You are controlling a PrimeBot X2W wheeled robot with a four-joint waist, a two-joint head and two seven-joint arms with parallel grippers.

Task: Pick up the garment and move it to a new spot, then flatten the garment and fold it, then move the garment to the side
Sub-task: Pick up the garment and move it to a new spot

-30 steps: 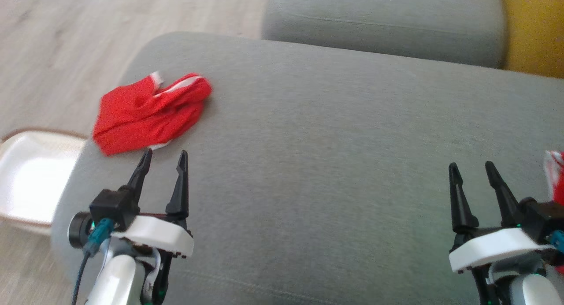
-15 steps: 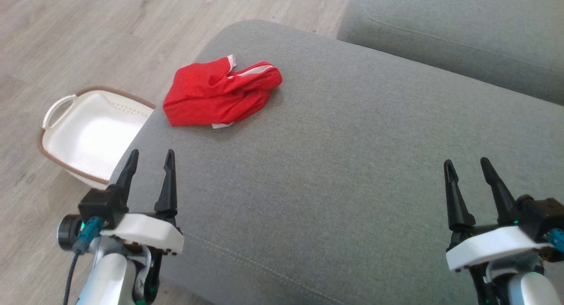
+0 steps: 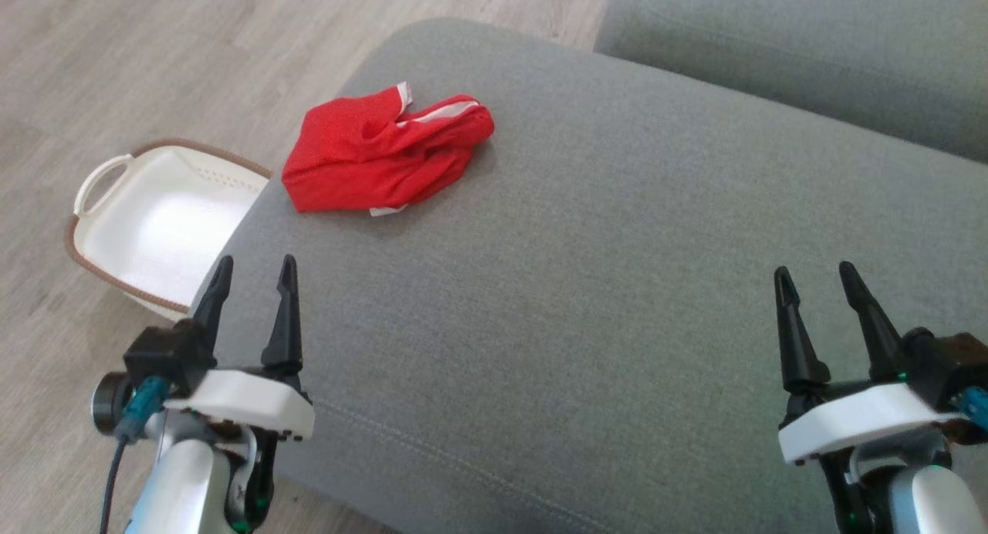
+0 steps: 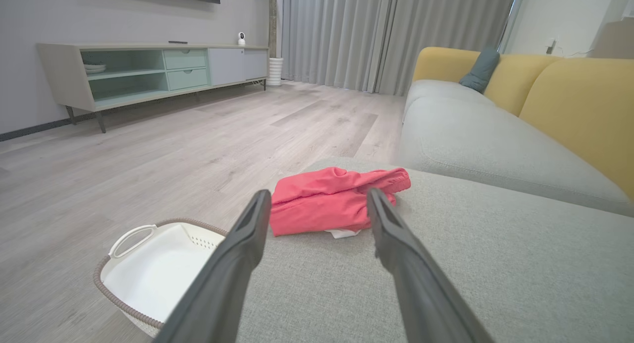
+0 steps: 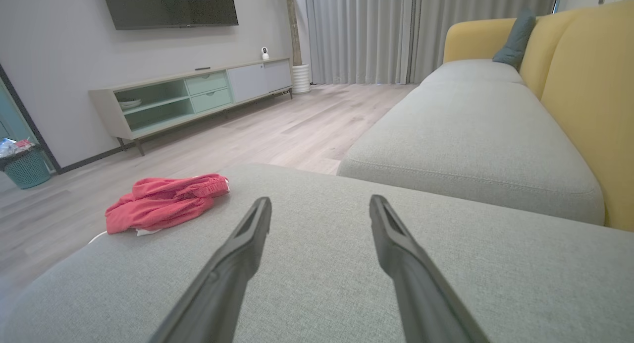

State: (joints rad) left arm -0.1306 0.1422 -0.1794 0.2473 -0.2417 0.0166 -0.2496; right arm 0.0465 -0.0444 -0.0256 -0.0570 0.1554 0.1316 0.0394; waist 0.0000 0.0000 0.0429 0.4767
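Note:
A crumpled red garment (image 3: 382, 153) with white trim lies near the far left corner of the grey cushion (image 3: 587, 287). My left gripper (image 3: 255, 270) hovers open at the cushion's left edge, short of the garment (image 4: 332, 204), with nothing between its fingers. Far to the right, my right gripper (image 3: 814, 278) is open and empty over the cushion. The right wrist view has the garment (image 5: 166, 201) off to its left, well away from the right gripper (image 5: 319, 204).
A white basket (image 3: 147, 225) with a brown rim stands on the wooden floor (image 3: 116, 63) just left of the cushion. A second grey sofa seat (image 3: 810, 48) lies beyond, with yellow backrests (image 4: 569, 100). A TV cabinet (image 4: 148, 70) stands against the far wall.
The head camera has swung left, so the whole picture shifted and the basket came fully into view. The garment has not moved on the cushion. Both grippers stay open.

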